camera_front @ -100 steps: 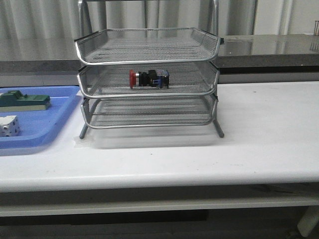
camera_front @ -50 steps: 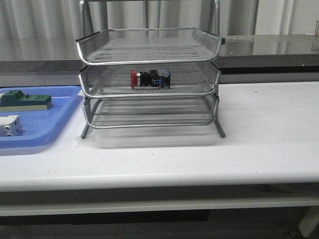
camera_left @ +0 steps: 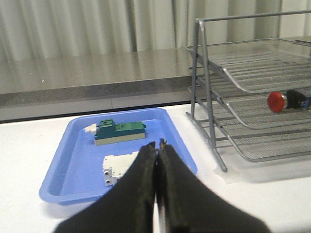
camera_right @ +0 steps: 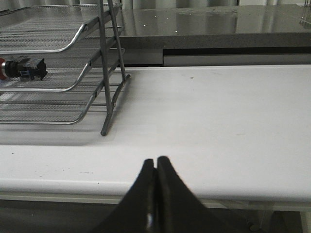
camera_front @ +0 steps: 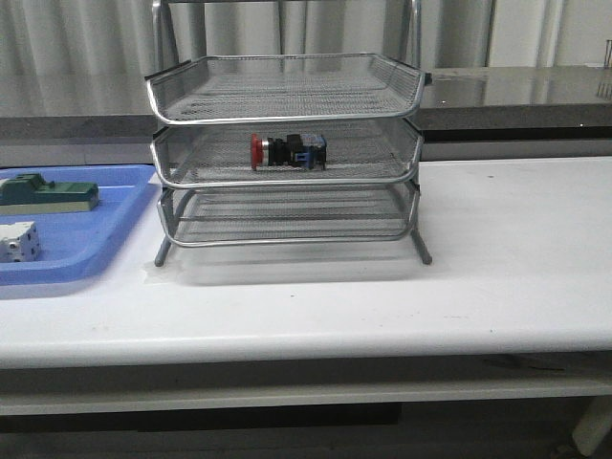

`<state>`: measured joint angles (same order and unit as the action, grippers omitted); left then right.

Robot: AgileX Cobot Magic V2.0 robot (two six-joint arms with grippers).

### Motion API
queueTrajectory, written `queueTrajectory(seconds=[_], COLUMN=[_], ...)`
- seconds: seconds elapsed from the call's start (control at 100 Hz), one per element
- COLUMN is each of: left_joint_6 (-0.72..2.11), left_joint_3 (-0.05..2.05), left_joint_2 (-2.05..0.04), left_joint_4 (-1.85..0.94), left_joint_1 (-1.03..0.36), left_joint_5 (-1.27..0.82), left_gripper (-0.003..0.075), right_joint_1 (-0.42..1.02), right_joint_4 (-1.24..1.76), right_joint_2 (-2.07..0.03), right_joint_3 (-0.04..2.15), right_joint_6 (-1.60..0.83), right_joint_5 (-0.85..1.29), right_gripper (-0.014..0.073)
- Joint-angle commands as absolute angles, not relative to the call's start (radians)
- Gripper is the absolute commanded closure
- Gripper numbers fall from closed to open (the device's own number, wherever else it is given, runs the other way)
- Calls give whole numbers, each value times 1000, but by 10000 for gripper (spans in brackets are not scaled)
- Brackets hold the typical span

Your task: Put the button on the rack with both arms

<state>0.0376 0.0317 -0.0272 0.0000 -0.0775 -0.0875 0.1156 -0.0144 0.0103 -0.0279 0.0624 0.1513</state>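
Small red-capped cylindrical push-button with black body and blue rear block [camera_front: 287,151] lies on its side in middle tier of three-tier silver wire-mesh rack [camera_front: 287,158] on white surface [camera_front: 497,258]. Placement looks done. Left gripper [camera_left: 157,145] fingers clenched, empty, in front of blue plastic tray [camera_left: 63,177]. Right gripper [camera_right: 155,162] fingers clenched, empty, well apart from rack. Nothing visibly left.
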Motion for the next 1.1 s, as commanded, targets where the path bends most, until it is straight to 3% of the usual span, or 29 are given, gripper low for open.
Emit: queueTrajectory(seconds=[0.0, 1.09], left_joint_6=[14, -14], left_joint_3=[33, -51], left_joint_2=[-8, 36], left_joint_4=[0, 30], left_joint_1=[-49, -43], left_joint_5=[-10, -8], left_gripper=[741, 741], right_joint_1=[112, 112], right_joint_4=[-20, -20], right_joint_2=[30, 30], right_joint_3=[-9, -9], right_joint_6=[62, 62], right_joint_5=[65, 65], right_gripper=[651, 651])
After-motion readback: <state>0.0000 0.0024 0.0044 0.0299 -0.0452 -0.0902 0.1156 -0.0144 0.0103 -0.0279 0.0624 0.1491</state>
